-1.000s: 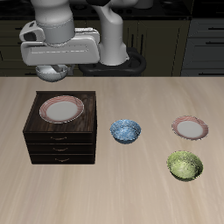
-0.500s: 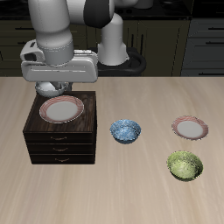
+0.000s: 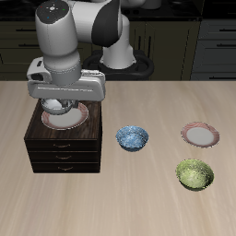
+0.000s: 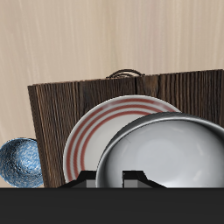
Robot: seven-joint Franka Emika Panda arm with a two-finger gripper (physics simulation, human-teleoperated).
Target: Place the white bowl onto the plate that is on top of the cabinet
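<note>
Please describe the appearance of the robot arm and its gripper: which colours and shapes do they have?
The arm is built of thick, rounded, glossy white-grey segments, with darker bands at the joints. It ends in a wide, flat, light grey gripper body with rounded corners. In the wrist view, only dark edges of the gripper show. No cables are visible.

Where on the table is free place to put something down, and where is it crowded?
Bare patches: the table along the front edge, and between the dark wooden cabinet and blue patterned bowl. Crowded: cabinet top, where the gripper holds the white bowl over the red-rimmed plate.
</note>
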